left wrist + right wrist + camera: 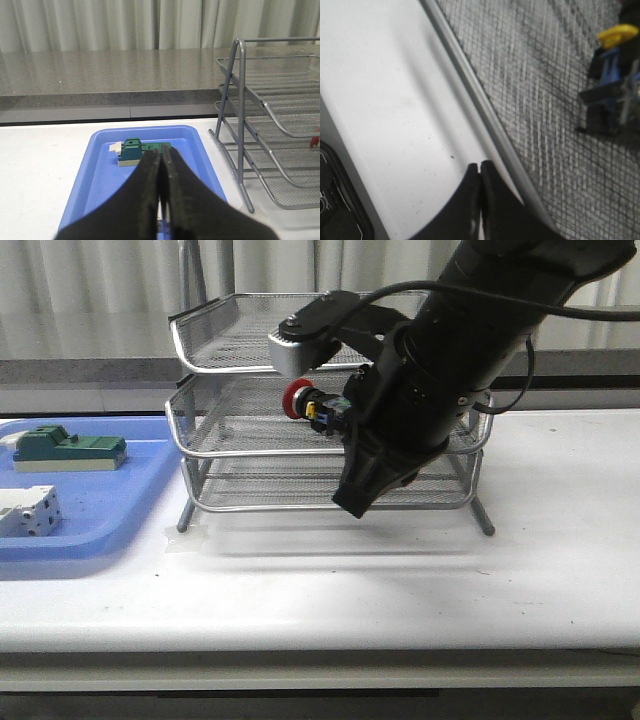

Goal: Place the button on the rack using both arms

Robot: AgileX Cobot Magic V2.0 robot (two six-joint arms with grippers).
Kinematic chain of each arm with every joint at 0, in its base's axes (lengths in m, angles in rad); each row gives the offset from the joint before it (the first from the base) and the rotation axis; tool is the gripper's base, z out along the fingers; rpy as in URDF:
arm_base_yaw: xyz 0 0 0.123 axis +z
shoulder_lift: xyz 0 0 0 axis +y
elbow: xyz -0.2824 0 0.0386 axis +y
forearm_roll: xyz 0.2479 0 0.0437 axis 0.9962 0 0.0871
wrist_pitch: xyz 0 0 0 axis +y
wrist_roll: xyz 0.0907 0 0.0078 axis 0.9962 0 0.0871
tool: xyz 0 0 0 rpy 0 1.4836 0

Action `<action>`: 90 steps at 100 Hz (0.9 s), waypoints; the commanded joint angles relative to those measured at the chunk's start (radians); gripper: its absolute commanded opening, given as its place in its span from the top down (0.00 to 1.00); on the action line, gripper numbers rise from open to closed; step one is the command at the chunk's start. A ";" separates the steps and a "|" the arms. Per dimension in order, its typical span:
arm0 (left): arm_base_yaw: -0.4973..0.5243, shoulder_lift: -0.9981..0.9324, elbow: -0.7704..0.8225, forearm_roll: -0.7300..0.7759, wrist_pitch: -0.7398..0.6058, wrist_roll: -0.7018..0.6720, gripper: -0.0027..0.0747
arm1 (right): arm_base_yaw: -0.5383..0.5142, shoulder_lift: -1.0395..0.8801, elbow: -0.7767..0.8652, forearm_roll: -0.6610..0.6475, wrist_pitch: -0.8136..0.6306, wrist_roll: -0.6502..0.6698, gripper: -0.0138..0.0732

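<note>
The button lay on the middle tray of the wire rack, apart from the right hand, which was clenched empty just outside the tray's rim. The right arm reached down across the rack's front. The left hand (also clenched, holding nothing) hovered in front of the blue tray.

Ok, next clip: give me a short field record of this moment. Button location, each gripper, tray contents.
button: the button lies on the middle tray of the rack, red cap toward the robot's left
right gripper: the right gripper is shut and empty, over the rack's rim, apart from the button
left gripper: the left gripper is shut and empty, in front of the blue tray
blue tray contents: green block, white terminal block
task state: button appears placed
</note>
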 commanded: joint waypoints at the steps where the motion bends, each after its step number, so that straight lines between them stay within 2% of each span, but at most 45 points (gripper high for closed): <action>1: 0.001 0.008 -0.029 -0.018 -0.074 -0.008 0.99 | -0.018 -0.053 -0.052 -0.014 -0.041 -0.010 0.92; 26: 0.001 0.008 -0.029 -0.018 -0.074 -0.008 0.99 | -0.019 -0.157 -0.048 0.109 0.108 0.012 0.91; 42: 0.001 0.008 -0.029 -0.018 -0.074 -0.008 0.99 | -0.053 -0.277 -0.007 0.108 0.109 0.087 0.91; 70: 0.001 0.008 -0.029 -0.018 -0.074 -0.008 0.99 | -0.261 -0.578 0.167 0.108 0.042 0.221 0.91; 90: 0.001 0.008 -0.029 -0.018 -0.074 -0.008 0.99 | -0.409 -0.826 0.341 0.109 0.038 0.247 0.91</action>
